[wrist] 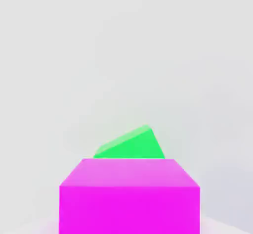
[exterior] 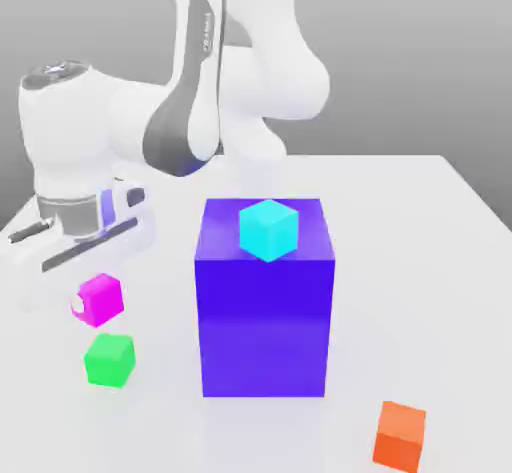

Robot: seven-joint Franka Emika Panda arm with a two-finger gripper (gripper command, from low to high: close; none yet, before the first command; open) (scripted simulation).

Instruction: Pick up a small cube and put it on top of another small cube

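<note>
Exterior view, blue-violet block [exterior: 264, 331]: largest thing, the landmark, mid-counter, with a cyan cube [exterior: 269, 229] resting on its top.
Counter [exterior: 450, 261]: plain white and bare around the cubes; grey backdrop behind.
Gripper [exterior: 82, 303]: off the block's side toward the exterior view's left, clenched on the small cube.
Small cube [exterior: 100, 299]: magenta, held just above the green cube [exterior: 109, 360].
Orange cube [exterior: 400, 434]: beyond the block's opposite lower corner.
Progress: pick appears done; stacking is not yet done.
</note>
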